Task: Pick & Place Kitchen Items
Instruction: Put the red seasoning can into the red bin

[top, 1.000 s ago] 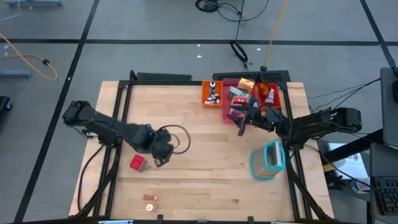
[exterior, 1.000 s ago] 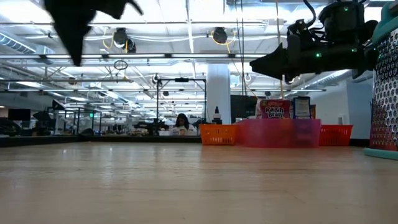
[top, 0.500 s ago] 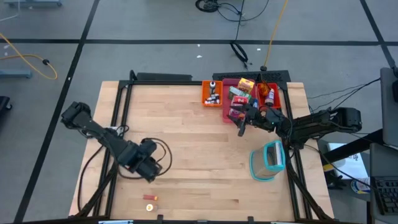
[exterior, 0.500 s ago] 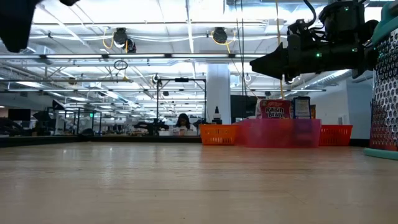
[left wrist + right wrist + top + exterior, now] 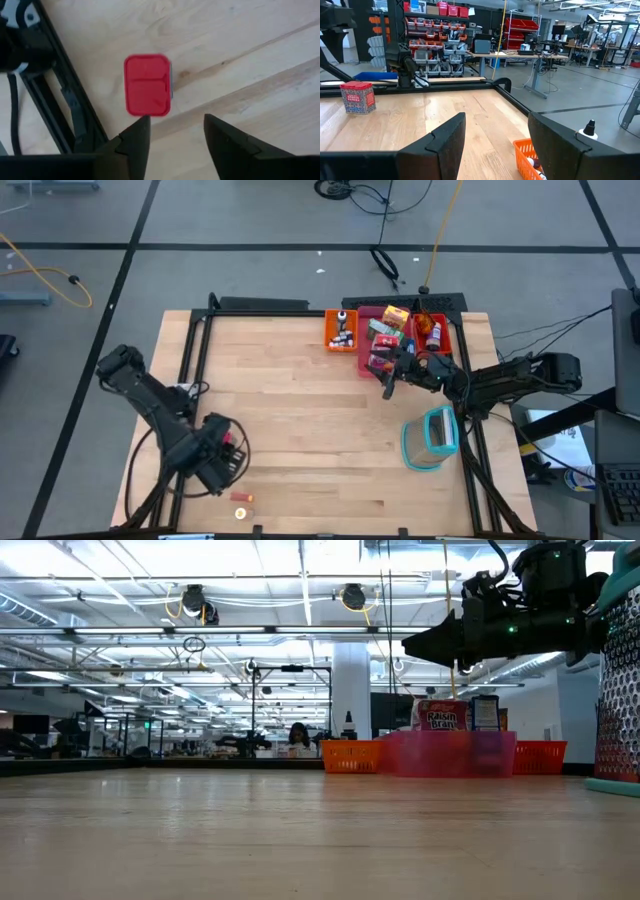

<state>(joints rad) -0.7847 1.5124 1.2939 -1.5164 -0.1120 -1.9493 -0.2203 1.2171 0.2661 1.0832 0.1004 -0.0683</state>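
Hovering left gripper, red cube below

Premises: an open-plan robotics lab or workshop. Evidence: shelving with red parts bins, workbenches, exposed ceiling ducts, taped grey floor.

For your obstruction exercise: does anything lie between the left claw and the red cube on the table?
Nothing visible does. In the left wrist view the left claw is open, with the red cube just ahead of its fingertips, offset toward one finger, and only bare table between them.
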